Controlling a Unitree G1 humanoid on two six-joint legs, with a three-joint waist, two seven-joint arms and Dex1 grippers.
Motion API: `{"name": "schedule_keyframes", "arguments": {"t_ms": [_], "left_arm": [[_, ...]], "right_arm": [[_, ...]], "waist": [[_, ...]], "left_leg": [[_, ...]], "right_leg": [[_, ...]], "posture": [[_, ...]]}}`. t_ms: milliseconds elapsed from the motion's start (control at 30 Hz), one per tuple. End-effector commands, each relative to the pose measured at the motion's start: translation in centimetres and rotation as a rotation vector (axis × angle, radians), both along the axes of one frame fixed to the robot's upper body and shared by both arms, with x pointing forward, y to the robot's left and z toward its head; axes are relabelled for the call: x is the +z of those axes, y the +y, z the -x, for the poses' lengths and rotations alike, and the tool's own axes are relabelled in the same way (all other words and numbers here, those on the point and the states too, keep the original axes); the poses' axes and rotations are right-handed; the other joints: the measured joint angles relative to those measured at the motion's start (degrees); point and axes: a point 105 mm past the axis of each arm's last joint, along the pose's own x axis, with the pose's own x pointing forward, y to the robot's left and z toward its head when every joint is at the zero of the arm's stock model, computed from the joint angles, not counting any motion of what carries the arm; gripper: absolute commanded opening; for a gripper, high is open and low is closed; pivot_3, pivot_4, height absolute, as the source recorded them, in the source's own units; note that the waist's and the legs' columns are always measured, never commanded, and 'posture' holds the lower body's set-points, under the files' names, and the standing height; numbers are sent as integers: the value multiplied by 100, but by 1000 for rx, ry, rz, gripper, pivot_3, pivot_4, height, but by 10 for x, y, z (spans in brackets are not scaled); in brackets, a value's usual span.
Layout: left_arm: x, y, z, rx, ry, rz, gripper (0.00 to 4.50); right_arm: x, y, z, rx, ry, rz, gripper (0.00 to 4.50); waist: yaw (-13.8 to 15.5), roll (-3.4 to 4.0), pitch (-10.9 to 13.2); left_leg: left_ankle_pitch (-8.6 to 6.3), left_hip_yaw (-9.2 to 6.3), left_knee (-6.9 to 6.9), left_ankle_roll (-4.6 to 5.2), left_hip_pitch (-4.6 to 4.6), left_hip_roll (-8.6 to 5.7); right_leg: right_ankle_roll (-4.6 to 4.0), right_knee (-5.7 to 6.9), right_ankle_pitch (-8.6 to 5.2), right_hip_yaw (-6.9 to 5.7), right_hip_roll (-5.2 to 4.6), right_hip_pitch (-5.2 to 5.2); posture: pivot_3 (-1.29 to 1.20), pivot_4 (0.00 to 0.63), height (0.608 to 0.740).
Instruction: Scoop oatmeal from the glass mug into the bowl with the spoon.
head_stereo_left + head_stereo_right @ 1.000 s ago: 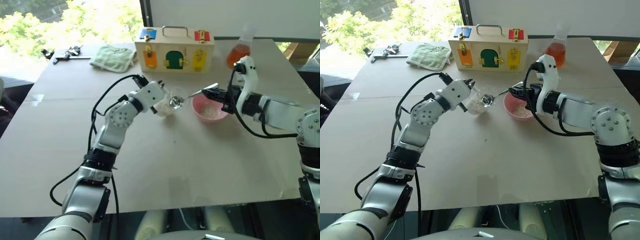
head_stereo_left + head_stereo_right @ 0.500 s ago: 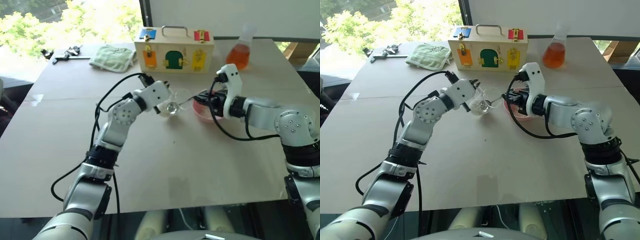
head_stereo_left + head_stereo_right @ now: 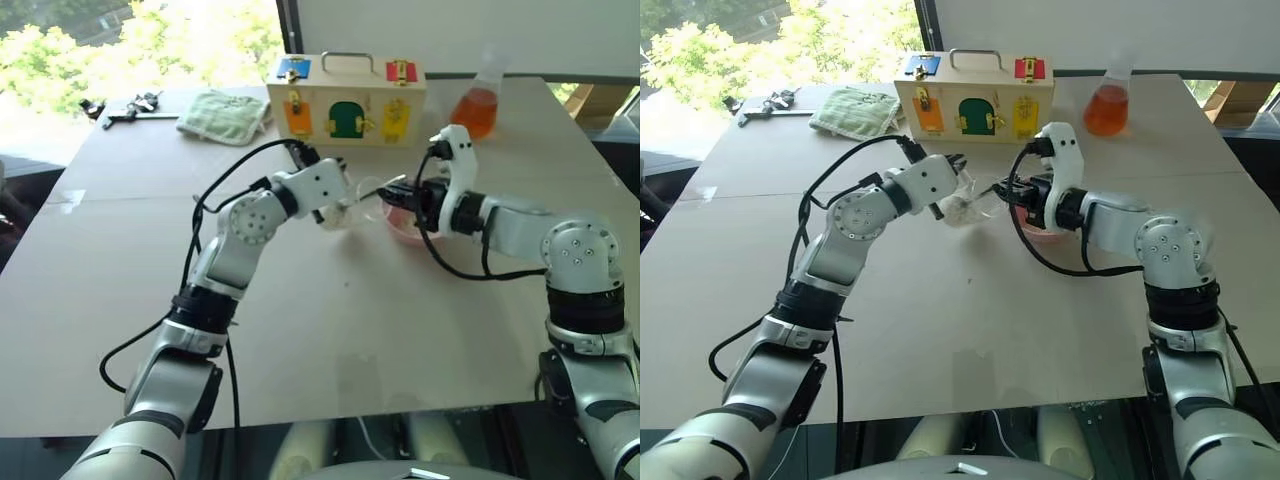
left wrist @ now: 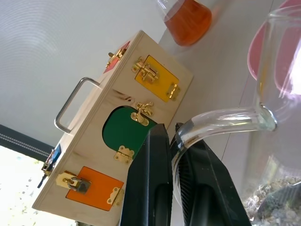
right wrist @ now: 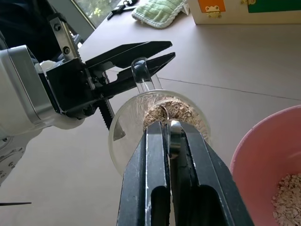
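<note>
My left gripper (image 3: 336,204) is shut on the handle (image 4: 221,120) of the glass mug (image 5: 157,123). It holds the mug tipped on its side, with the mouth facing my right gripper (image 5: 171,128). Pale flaky oatmeal (image 5: 175,109) lies inside the mug. The right gripper is shut on the spoon (image 5: 174,140), whose front end is dug into that oatmeal and hidden by it. The pink bowl (image 5: 263,160) stands on the table just beside and below the right gripper, with some oatmeal (image 5: 289,195) in it.
A wooden latch box (image 3: 347,100) stands behind the mug. A flask of orange liquid (image 3: 478,108) is at the back right. A green cloth (image 3: 226,115) and a black tool (image 3: 125,108) lie at the back left. Bare tabletop (image 3: 380,340) lies in front of both arms.
My right arm has swung inward and its gripper has closed in on the mug with the spoon. My left gripper has brought the mug a little towards the bowl.
</note>
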Motion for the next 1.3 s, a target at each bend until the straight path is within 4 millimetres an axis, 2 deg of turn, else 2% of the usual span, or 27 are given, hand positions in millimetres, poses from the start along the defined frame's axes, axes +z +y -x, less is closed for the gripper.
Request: {"name": "schedule_keyframes", "arguments": {"t_ms": [33, 200, 500, 667, 933, 1300], "left_arm": [[21, -5, 6, -20, -86, 13, 45], [18, -1, 5, -4, -84, 24, 45], [9, 8, 3, 29, -101, 72, 45], [8, 26, -5, 115, -130, 143, 45], [-9, 40, -6, 162, -139, 143, 45], [-9, 55, -3, 199, -186, 160, 45]], "right_arm": [[19, -2, 6, 26, 3, -117, 0], [15, -17, 3, -15, 56, -130, 0], [7, -28, 4, -72, 189, -247, 0], [12, -38, 3, -115, 220, -294, 0], [17, -42, 5, -131, 230, -307, 0], [21, -44, 5, -146, 272, -372, 0]], "waist": [[-1, 0, 0], [-4, 0, 0], [-84, 0, 0], [-100, 0, 0], [-113, 0, 0], [-114, 0, 0]], "left_leg": [[0, 0, 1, 0, 0, 0], [0, 0, 6, 0, 0, -2], [0, 2, 34, 0, 0, -2], [0, 5, 52, 0, 3, -3], [0, 10, 52, 1, 2, -2], [-1, 12, 52, 1, 3, -2]], "right_leg": [[0, 1, 0, 0, 0, 0], [0, 6, 0, 0, 0, 0], [0, 39, 0, 3, -1, 0], [0, 71, 0, 7, -1, -1], [0, 72, 0, 11, -2, -4], [0, 72, 0, 14, -2, -4]], "posture": [[0, 150, 740], [0, 150, 740], [0, 150, 740], [0, 150, 740], [0, 150, 740], [0, 150, 740]]}}
